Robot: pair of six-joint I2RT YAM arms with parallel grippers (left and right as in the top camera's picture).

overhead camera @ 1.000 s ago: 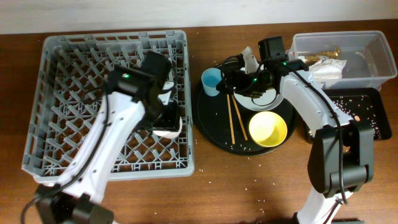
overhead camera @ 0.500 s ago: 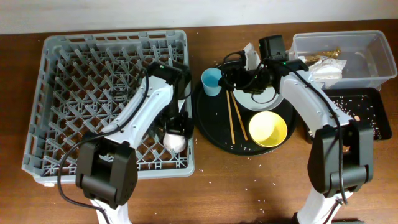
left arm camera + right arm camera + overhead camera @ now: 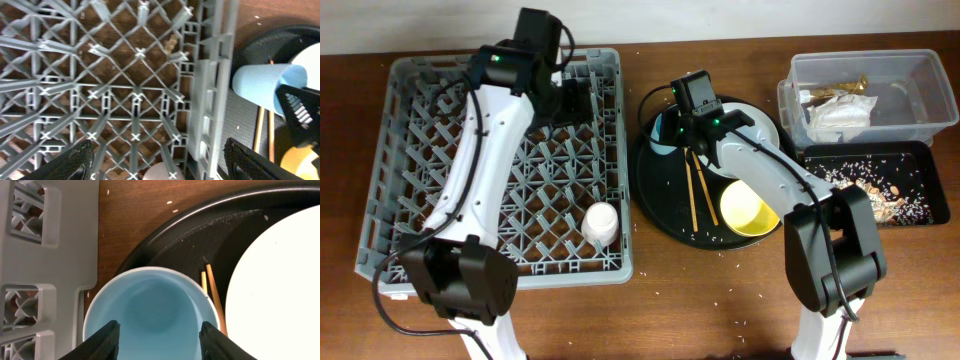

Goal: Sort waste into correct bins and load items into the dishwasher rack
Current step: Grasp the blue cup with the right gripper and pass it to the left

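Pink cup (image 3: 601, 222) sits in dishwasher rack (image 3: 500, 270), near-right corner. On round black tray (image 3: 660, 205): yellow bowl (image 3: 751, 205), chopsticks (image 3: 695, 190), plate (image 3: 275, 280). Right end effector (image 3: 159, 330) has its jaws spread, fingers straddling light-blue cup (image 3: 150, 305); contact unclear, probably none. Left end effector (image 3: 159, 150) spread wide, empty, over rack's far-right section. Napkin (image 3: 840, 116) and wrapper (image 3: 840, 90) lie in clear tub (image 3: 920, 95); scraps (image 3: 865, 190) in black tray (image 3: 880, 148).

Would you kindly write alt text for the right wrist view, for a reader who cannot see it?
Seen from above, the open right gripper flanks an upright light-blue cup on the round black tray. A plate and chopsticks lie to its right; the grey rack is at left.
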